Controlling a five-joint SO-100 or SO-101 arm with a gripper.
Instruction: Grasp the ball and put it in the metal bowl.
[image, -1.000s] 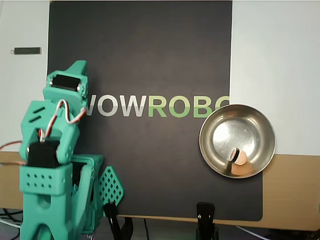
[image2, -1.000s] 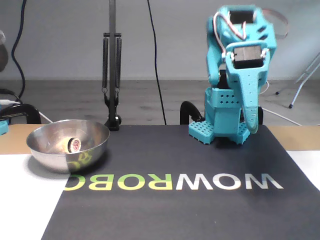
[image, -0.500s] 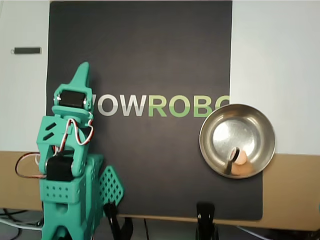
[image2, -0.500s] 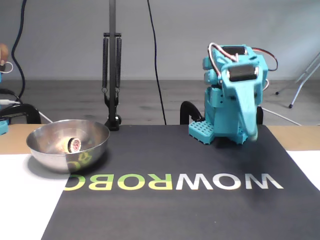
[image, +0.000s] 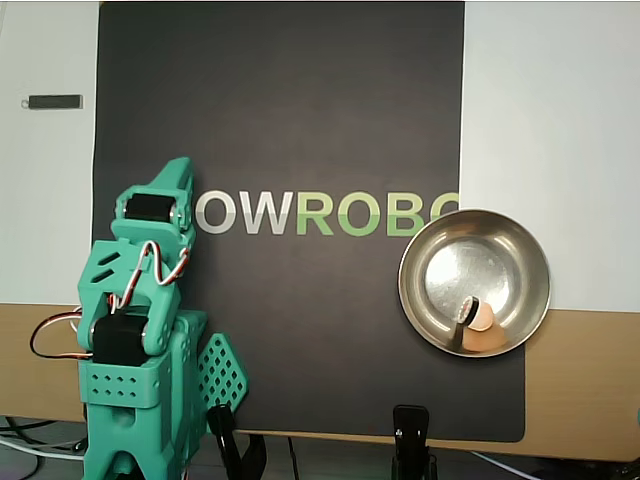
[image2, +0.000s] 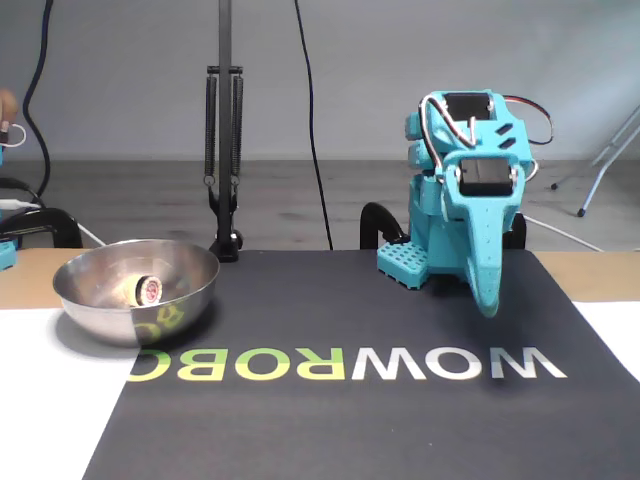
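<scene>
While my arm (image: 135, 330) is sitting folded over its base near the mat's (image: 300, 100) front left corner in the overhead view, my gripper (image2: 487, 298) is pointing down toward the mat, its tip hanging just above the black surface beside the W of the printed lettering (image2: 345, 363) in the fixed view. Its fingers are looking pressed together with nothing between them. The ball (image: 482, 318) is lying inside the bowl (image: 474, 282), against the wall nearest the table's front edge in the overhead view, with its dark reflection showing beside it on the shiny metal. The bowl is resting at the mat's right edge in the overhead view, partly over the last letters, well apart from my gripper. In the fixed view the ball (image2: 147, 290) is showing low inside the bowl (image2: 136, 291).
</scene>
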